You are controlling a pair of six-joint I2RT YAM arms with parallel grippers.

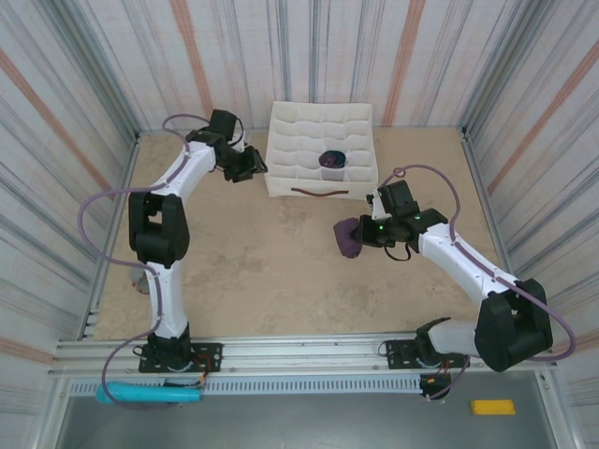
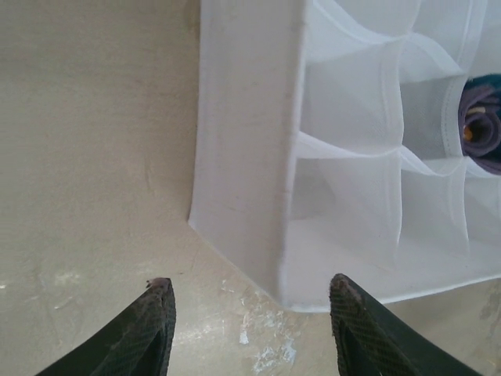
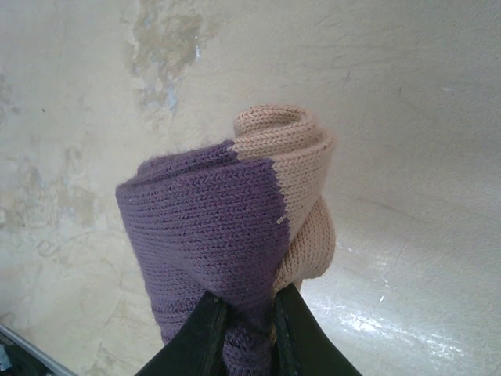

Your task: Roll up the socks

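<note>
A purple sock with a peach toe is bunched into a roll, and my right gripper is shut on its lower end. From above, this sock hangs at the right gripper, just over the table in front of the white organizer box. A second rolled sock with purple and teal sits in one of the box's compartments, also visible at the edge of the left wrist view. My left gripper is open beside the box's front left corner, with nothing between its fingertips.
The organizer box has several fabric compartments and a dark handle on its front wall. Striped walls enclose the beige table. A blue object and a yellow block lie on the near ledge beyond the arm bases.
</note>
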